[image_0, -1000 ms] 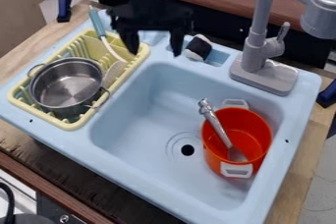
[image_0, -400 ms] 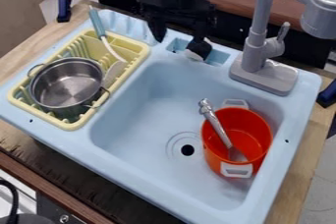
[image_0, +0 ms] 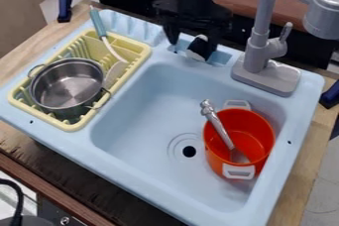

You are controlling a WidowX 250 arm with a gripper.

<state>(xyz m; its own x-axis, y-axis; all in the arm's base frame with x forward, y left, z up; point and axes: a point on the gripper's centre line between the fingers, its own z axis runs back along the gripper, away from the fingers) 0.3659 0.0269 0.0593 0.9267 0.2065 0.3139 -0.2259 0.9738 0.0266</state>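
The black gripper (image_0: 192,47) hangs over the back rim of the light blue sink (image_0: 152,96), its two fingers apart and so open. Between and beside the fingers lies a small black-and-white object (image_0: 195,55) in the recess at the sink's back edge; the right finger overlaps it in view, and whether they touch I cannot tell. In the basin's right part stands an orange pot (image_0: 250,121) with white handles, and a silver utensil (image_0: 222,130) leans inside it. A metal pot (image_0: 68,84) sits in the yellow dish rack (image_0: 81,125) at the left.
A grey faucet (image_0: 258,46) rises at the back right, close to the gripper's right side. A utensil with a teal handle (image_0: 98,23) leans in the rack's back part. Blue clamps (image_0: 64,6) stand at the counter's left and right edges.
Across the frames the gripper has moved right along the sink's back edge, from beside the rack to the black-and-white object. The pots, rack and utensils have stayed put.
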